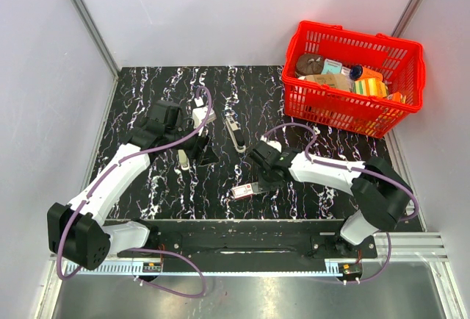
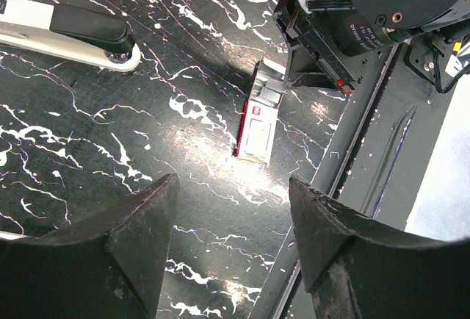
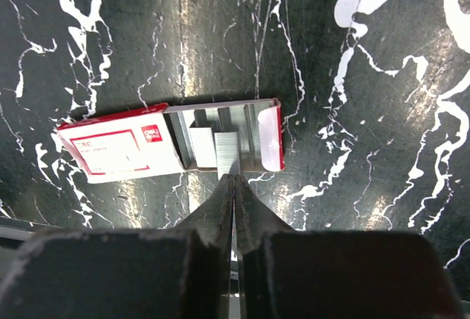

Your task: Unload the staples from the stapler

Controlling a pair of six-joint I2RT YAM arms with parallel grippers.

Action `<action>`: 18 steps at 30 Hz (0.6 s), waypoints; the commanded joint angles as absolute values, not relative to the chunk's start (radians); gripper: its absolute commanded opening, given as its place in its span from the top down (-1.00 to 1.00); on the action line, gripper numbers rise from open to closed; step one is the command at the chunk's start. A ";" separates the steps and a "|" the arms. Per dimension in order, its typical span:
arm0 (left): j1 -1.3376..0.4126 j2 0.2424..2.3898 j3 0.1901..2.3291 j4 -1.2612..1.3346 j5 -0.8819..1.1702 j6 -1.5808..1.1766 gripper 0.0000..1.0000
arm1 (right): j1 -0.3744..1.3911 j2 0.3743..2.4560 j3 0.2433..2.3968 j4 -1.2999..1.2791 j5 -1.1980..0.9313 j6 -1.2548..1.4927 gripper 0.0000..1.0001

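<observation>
The stapler lies on the black marbled table between the arms; in the left wrist view it shows at the upper left. My right gripper is shut on the staples, a thin silver strip whose far end reaches into the open tray of a small red-and-white box. In the top view the right gripper sits just right of that box. My left gripper is open and empty above bare table, left of the stapler in the top view.
A red basket with several items stands at the back right. A small pale object lies beside the left gripper. More staple strips sit in the box tray. The arms' mounting rail runs along the near edge.
</observation>
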State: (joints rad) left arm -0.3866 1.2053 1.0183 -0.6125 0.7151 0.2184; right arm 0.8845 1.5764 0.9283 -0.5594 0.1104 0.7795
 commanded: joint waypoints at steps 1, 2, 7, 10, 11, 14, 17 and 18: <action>-0.391 1.184 1.015 -0.601 0.744 0.238 -0.31 | 0.876 1.583 0.969 -0.522 0.104 0.767 0.88; -0.391 1.184 1.014 -0.601 0.742 0.238 -0.31 | 0.876 1.588 0.971 -0.522 0.101 0.767 0.88; -0.390 1.184 1.015 -0.601 0.742 0.238 -0.31 | 0.876 1.592 0.951 -0.506 0.100 0.776 0.88; -0.391 1.184 1.017 -0.601 0.747 0.238 -0.31 | 0.876 1.598 0.934 -0.496 0.100 0.776 0.88; -0.391 1.183 1.017 -0.601 0.746 0.236 -0.31 | 0.876 1.606 0.931 -0.491 0.095 0.778 0.89; -0.391 1.180 1.012 -0.601 0.744 0.238 -0.31 | 0.876 1.635 0.928 -0.480 0.084 0.781 0.89; -0.391 1.177 1.012 -0.603 0.742 0.238 -0.31 | 0.876 1.638 0.934 -0.483 0.078 0.785 0.92; -0.391 1.175 1.011 -0.601 0.742 0.239 -0.31 | 0.876 1.635 0.939 -0.485 0.080 0.785 0.92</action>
State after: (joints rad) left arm -0.3866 1.2053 1.0183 -0.6128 0.7151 0.2184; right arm 0.8833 1.6283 0.9344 -0.4976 0.0872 0.7807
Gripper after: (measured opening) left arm 0.657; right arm 0.047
